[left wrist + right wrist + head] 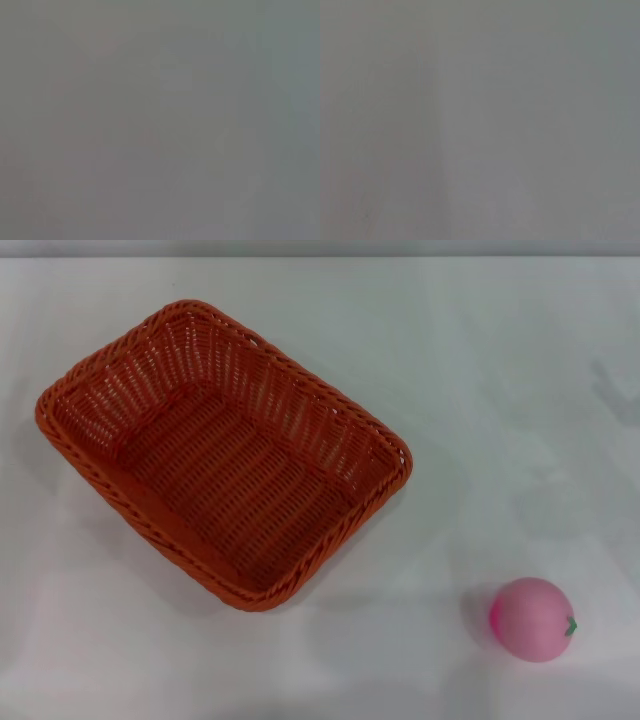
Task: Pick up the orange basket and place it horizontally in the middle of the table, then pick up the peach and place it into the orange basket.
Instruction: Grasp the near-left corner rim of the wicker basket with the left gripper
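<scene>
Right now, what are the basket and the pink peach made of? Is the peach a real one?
The orange basket looks woven, like wicker or plastic strands: you can see crossing strips and a braided rim. I cannot tell which. The peach looks like a toy, maybe soft plastic or foam: its skin is smooth, evenly pink, with a flat green leaf mark. The table looks smooth, matte white.

obstacles: orange basket [222,452] left-centre, peach [534,618] near right | free: bare table [480,370] between — and far right
</scene>
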Controlling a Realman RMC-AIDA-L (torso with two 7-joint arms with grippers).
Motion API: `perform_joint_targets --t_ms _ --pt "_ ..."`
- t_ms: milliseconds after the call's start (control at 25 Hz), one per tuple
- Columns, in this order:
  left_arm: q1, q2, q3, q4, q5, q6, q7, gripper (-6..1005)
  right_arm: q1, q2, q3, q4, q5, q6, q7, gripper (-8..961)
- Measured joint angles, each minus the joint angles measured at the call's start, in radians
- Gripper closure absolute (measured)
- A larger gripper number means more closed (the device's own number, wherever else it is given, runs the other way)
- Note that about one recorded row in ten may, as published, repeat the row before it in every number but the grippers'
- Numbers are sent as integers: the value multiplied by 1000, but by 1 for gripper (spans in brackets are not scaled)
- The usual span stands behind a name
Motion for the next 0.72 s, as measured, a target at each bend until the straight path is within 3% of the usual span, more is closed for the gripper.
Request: perform_joint_targets --t_ms 720 --pt "9 0 2 1 7 -6 -7 138 -1 0 0 1 0 1 0 80"
